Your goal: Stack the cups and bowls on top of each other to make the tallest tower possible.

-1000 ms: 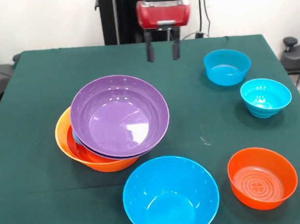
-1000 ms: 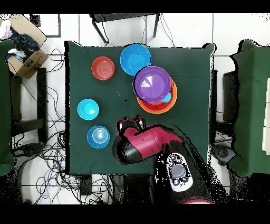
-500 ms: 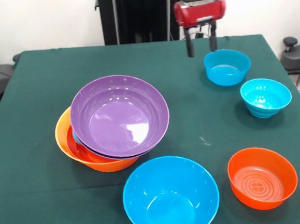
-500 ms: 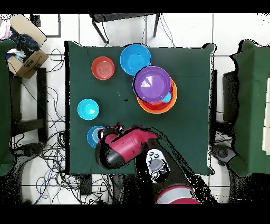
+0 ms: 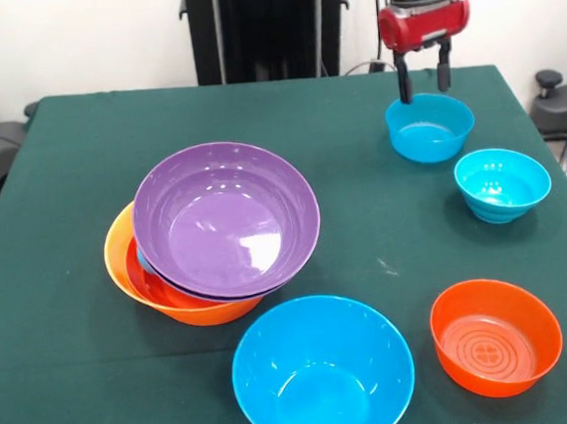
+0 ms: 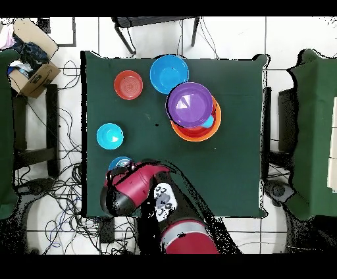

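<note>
The tower stands left of centre: a large purple bowl (image 5: 225,217) tilts on top of a red-orange bowl nested in the orange base bowl (image 5: 120,252). A light blue sliver (image 5: 142,258) peeks out between them; I cannot tell whether it is a cup. My gripper (image 5: 424,93) is open and empty, its fingers hanging just above the far rim of a small blue bowl (image 5: 430,128). In the overhead view the arm covers most of that blue bowl (image 6: 119,160). The purple bowl (image 6: 191,104) tops the tower there too.
A big blue bowl (image 5: 323,371) sits at the front edge, a red-orange bowl (image 5: 496,335) at front right and a cyan bowl (image 5: 502,183) at right. Off the table, a cardboard box (image 6: 29,66) and cables lie on the floor.
My gripper has travelled to the right along the table's far side, from the middle to above the small blue bowl, staying open. No bowl has moved.
</note>
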